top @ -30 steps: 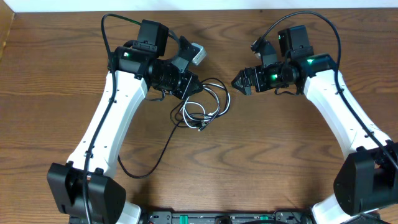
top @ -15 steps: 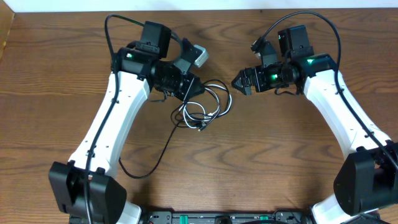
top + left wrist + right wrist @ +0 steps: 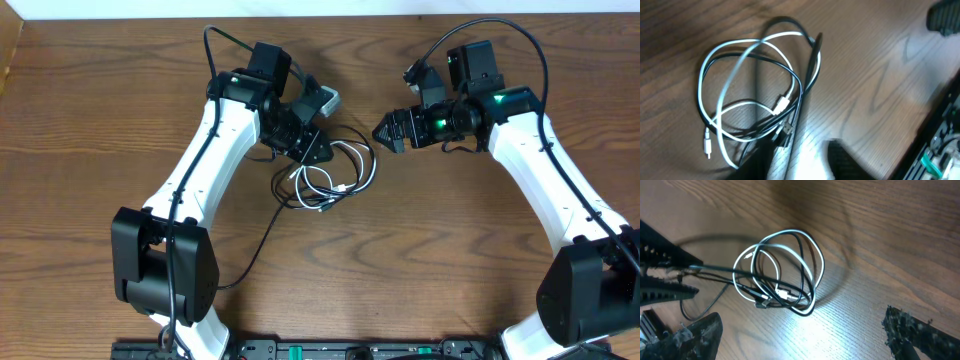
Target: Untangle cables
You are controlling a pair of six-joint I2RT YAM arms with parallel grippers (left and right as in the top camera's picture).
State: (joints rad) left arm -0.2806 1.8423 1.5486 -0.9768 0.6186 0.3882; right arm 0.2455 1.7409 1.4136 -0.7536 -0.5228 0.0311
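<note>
Black and white cables (image 3: 335,175) lie looped together on the bench (image 3: 450,260), right at the left gripper (image 3: 316,152) — jaws part-open, a black strand running between them, apparently not pinched. The right gripper (image 3: 383,132), near it across the loops, gapes wide and empty. Light, limp, slippery cords — I'd pinch the free white plug (image 3: 706,146), clear of the crossings.

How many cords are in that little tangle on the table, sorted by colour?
Black cord: 1
White cord: 1
Total: 2
</note>
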